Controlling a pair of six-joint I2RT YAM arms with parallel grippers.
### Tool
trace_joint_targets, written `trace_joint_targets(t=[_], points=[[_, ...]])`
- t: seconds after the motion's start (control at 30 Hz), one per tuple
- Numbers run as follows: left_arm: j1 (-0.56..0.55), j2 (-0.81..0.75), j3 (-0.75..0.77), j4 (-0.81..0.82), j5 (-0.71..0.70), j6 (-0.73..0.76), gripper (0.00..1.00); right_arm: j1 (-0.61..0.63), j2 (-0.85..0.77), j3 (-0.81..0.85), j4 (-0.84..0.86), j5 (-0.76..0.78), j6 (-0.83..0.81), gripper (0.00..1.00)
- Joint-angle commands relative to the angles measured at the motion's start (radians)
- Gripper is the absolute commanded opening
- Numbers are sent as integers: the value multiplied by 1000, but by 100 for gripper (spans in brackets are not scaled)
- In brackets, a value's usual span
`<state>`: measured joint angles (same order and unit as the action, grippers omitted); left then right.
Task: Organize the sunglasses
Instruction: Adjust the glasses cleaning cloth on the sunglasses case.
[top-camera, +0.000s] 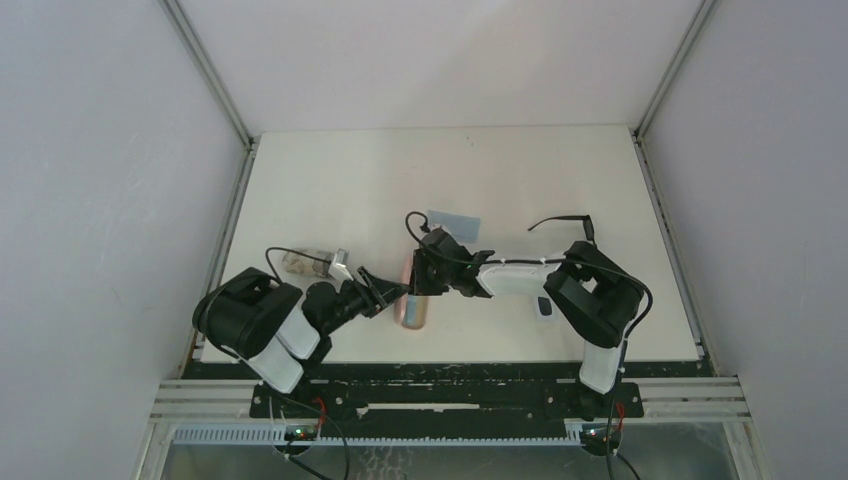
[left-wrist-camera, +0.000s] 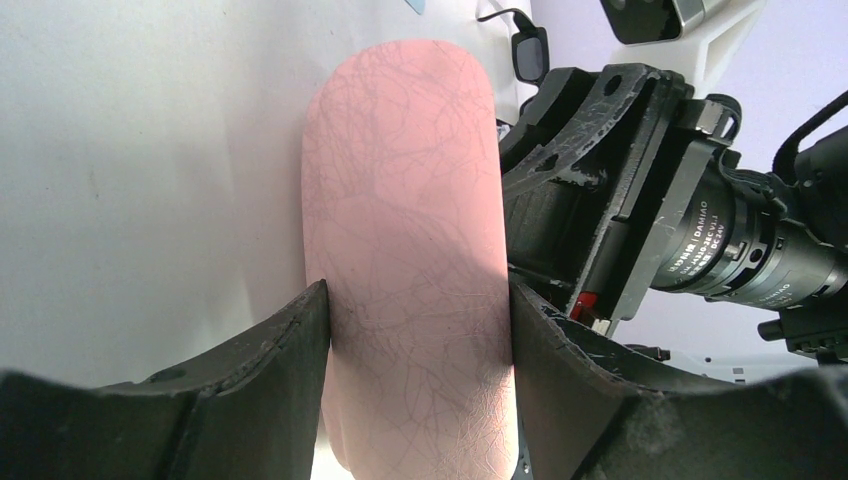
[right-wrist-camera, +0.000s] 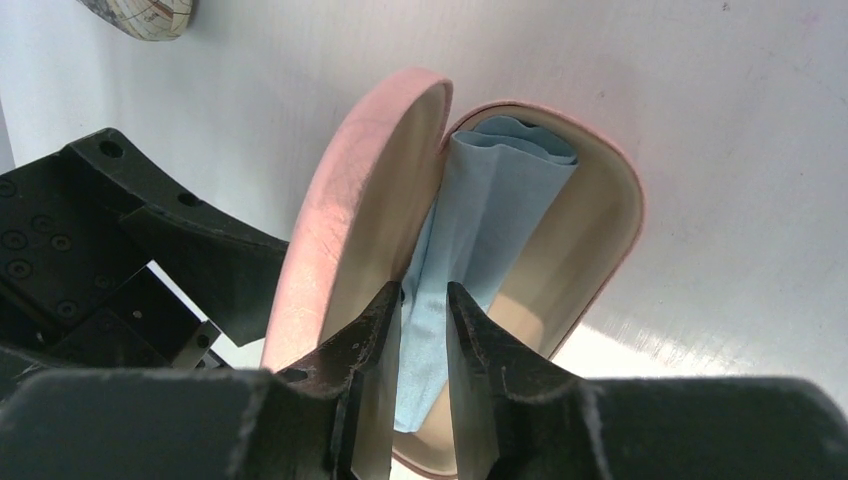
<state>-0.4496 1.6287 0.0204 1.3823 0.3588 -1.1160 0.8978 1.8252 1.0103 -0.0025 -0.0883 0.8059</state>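
Left jaws clamp the case (left-wrist-camera: 410, 250); right jaws stand slightly apart astride the cloth (right-wrist-camera: 490, 220) inside it. The sunglasses (left-wrist-camera: 530, 55) lie beyond the case, probably light, thin and fragile; grip the frame's bridge.

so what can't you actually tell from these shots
- right wrist: whether the right claw grips the blue cloth or only straddles it; its fingers cover the contact
- right wrist: what lies under that cloth in the pink case
- left wrist: sunglasses, one lens shows, rest behind that claw
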Motion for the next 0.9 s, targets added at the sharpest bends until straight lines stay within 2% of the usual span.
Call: trace_joint_targets(t=[0.0, 0.23, 0.5, 0.63, 0.7, 0.87], points=[[-4, -5, 12, 77, 2, -12, 34, -2, 23, 45, 24, -7, -7, 23], [-4, -8, 13, 77, 2, -12, 34, -5, 37, 48, 13, -3, -7, 22], [-4, -8, 12, 77, 2, -14, 33, -5, 25, 48, 18, -3, -10, 7], [-4, -7, 12, 77, 2, -14, 32, -5, 9, 48, 10, 4, -17, 4], [-4, -6, 13, 77, 3, -15, 32, -5, -2, 42, 15, 3, -19, 6], [-5, -4, 12, 77, 3, -14, 32, -4, -41, 13, 49, -7, -21, 18]])
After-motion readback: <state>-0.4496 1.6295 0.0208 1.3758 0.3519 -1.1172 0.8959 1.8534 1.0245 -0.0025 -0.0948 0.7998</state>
